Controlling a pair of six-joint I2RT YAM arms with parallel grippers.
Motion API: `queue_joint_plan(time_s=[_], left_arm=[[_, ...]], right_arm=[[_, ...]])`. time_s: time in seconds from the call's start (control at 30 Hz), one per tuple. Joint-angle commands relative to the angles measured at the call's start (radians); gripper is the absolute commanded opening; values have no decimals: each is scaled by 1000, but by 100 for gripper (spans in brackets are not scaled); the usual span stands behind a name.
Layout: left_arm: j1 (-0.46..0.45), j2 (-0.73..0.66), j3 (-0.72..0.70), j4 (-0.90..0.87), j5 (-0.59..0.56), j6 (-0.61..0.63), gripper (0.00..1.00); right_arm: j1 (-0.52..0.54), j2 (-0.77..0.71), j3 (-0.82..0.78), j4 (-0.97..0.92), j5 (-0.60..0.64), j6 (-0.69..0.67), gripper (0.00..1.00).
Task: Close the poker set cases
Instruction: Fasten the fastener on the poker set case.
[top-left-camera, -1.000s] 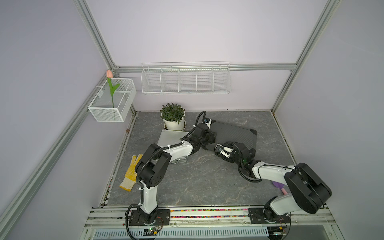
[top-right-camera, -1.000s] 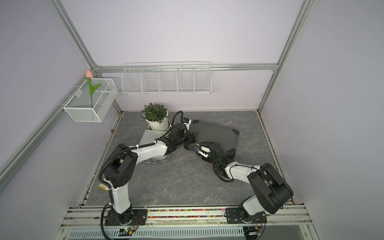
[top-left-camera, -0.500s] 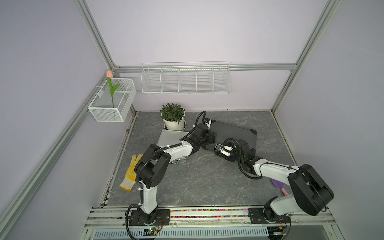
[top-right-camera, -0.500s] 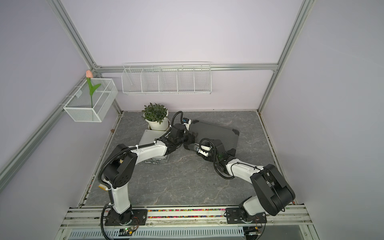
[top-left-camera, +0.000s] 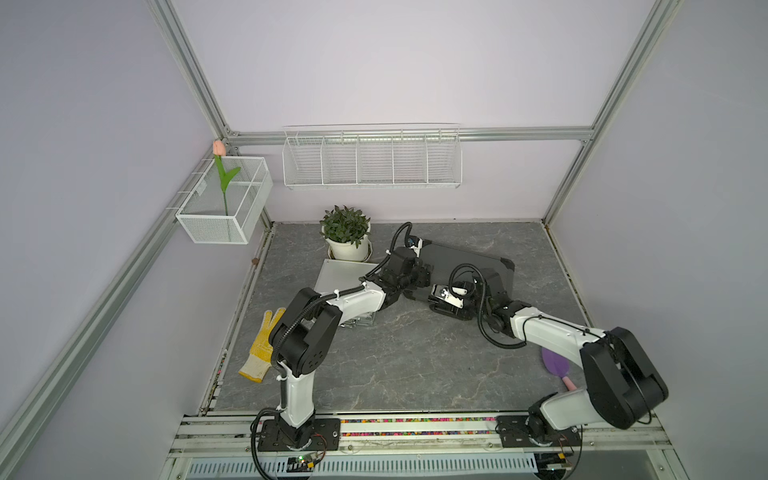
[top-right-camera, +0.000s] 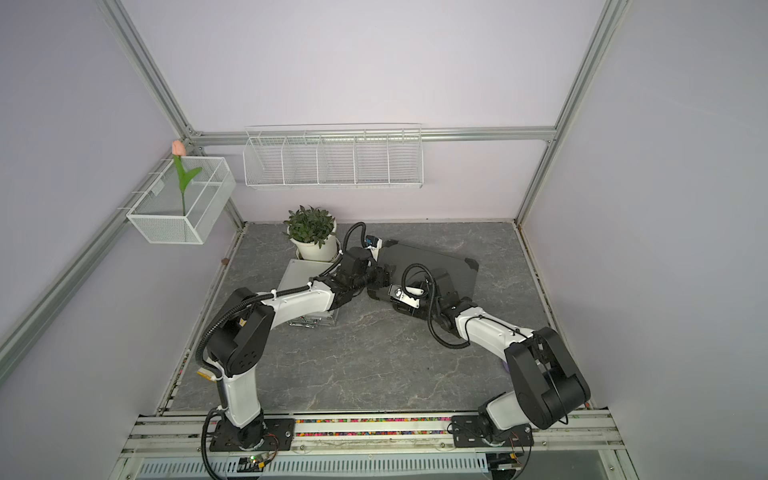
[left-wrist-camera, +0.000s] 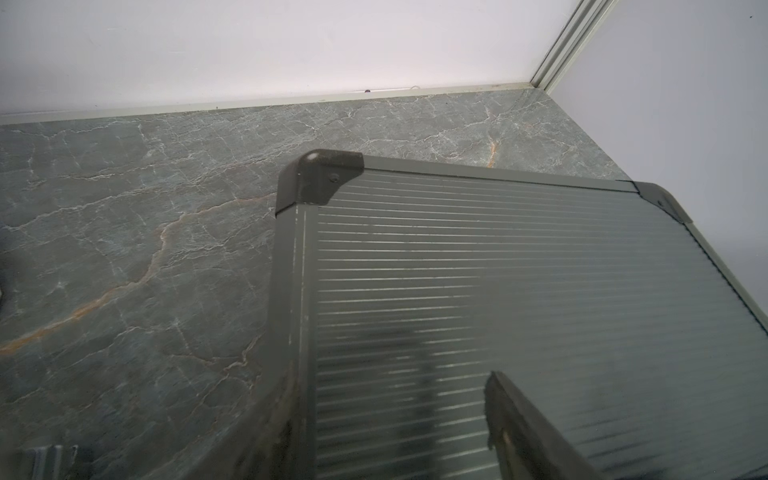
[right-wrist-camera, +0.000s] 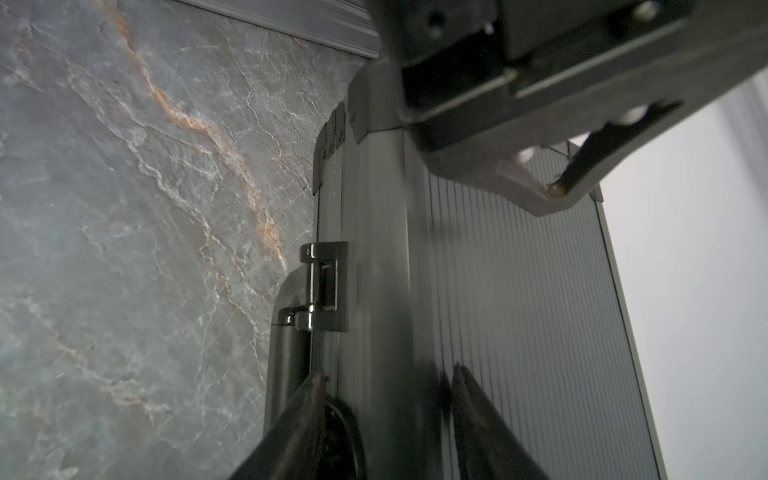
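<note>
The dark-grey poker set case (top-left-camera: 469, 259) (top-right-camera: 449, 262) lies flat at centre back with its ribbed lid (left-wrist-camera: 540, 291) down. My left gripper (top-left-camera: 417, 276) (left-wrist-camera: 386, 415) is open, straddling the case's left edge with one finger (left-wrist-camera: 519, 415) on the lid. My right gripper (top-left-camera: 434, 297) (right-wrist-camera: 386, 374) is at the front edge, shut on it beside the chrome latch (right-wrist-camera: 326, 282). One of its fingers is on the lid and the other is by the handle (right-wrist-camera: 286, 353). The silver case (top-left-camera: 343, 272) (top-right-camera: 297, 274) lies left of it, largely hidden under my left arm.
A potted plant (top-left-camera: 347, 232) stands behind the silver case. A yellow glove (top-left-camera: 264, 345) lies at the left floor edge and a purple object (top-left-camera: 555, 361) near my right arm's base. White wire baskets (top-left-camera: 372, 160) (top-left-camera: 224, 203) hang on the walls.
My right gripper's jaws have narrowed onto the dark-grey case's front edge and tilted slightly. The left arm and both cases have not moved.
</note>
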Motion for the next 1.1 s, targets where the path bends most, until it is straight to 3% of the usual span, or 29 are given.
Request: queue_joint_plan(time_s=[0.0,0.3,0.53,0.8,0.9,0.93,1.07], left_arm=[[9,32,-43,-164,-2,-26,73],[9,38,-30,-173,-3,-19,73],[9,27,-22,-192,-14,-5,73],[9,5,2,-230,-32,17,73],[9,-9,24,-259,-39,33,75],[9,-14,34,-269,-45,39,76],[9,-53,50,-300,-76,58,79]], right_arm=[[-64,71,10,-227,40,-15,38],[-102,134,67,-305,-5,-16,33],[-116,117,75,-248,-11,41,38],[-115,24,91,-118,-28,258,68],[-105,-11,116,-118,-41,359,72],[-93,-23,119,-118,-45,375,79],[-33,-66,92,-100,-11,385,83]])
